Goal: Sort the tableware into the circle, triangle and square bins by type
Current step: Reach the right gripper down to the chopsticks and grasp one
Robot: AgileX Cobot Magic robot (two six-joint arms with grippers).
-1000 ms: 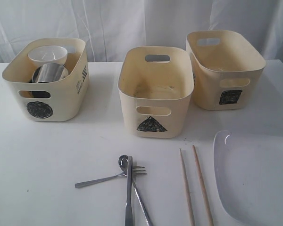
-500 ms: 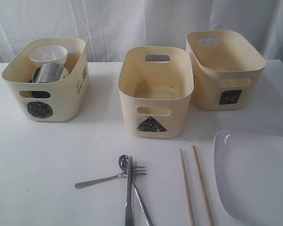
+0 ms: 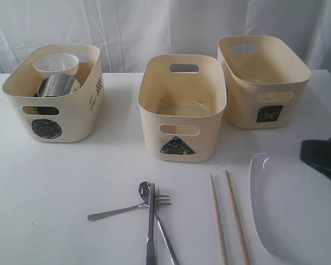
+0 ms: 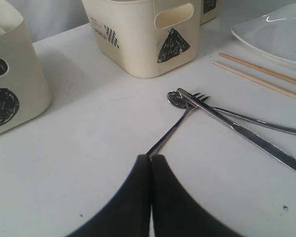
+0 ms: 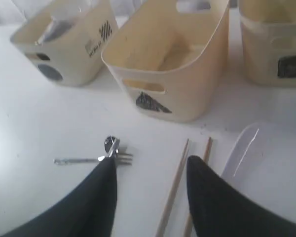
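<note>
A dark sliver of the left end effector showed at the far left, low at the front edge of the counter and well apart from the cutlery. Its wrist view showed the two fingers clenched tight against each other, gripping nothing. At the back left stood the circle bin. It held the small white bowl, sitting high toward the rear, and a steel mug tilted just below it.

Near the front centre the cutlery lay crossed in one cluster. The fork pointed its handle leftward. The spoon had its bowl next to the fork's tines, and its handle ran toward the front edge. The knife lay over both. Behind them the triangle bin stood in the middle of the counter.

Right of the cutlery, the two chopsticks lay side by side, nearly parallel and not touching each other. The square bin stood at the back right, just beside the triangle bin. The large white plate sat flat at the front right, near the chopsticks but apart from them.

The right end effector appeared in the exterior view as a dark blur at the right edge, above the plate's far side. Its wrist view was blurred, but it showed the fingers partly open and released, with nothing held between them
</note>
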